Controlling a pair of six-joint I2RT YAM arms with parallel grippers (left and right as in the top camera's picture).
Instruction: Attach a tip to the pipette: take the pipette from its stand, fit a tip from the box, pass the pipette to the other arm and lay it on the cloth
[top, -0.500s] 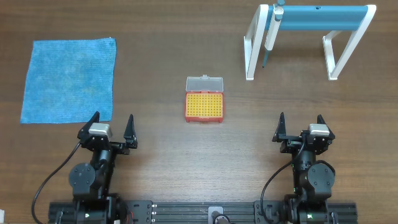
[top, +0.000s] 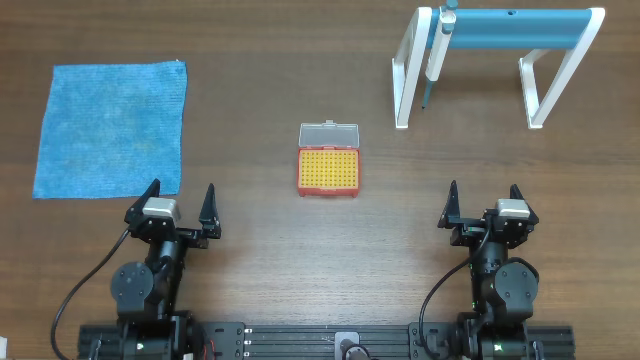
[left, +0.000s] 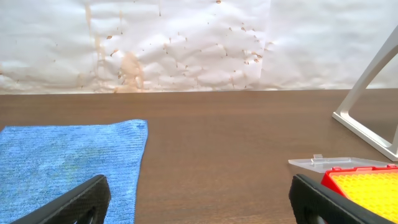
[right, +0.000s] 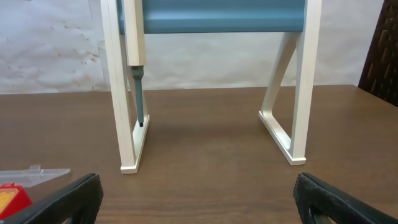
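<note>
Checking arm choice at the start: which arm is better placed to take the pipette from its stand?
Right. The pipette hangs in the stand ahead of the open right gripper; the left gripper sits near the cloth, farther off.

Black arms (top: 150, 278) with pointed black tools (top: 181, 187) and looping cables (top: 66, 303)

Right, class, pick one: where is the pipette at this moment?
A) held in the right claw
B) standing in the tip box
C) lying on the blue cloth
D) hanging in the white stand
D: the pipette hangs from the bar of the white stand beside one leg, while the left claw and right claw are open and empty.
</note>
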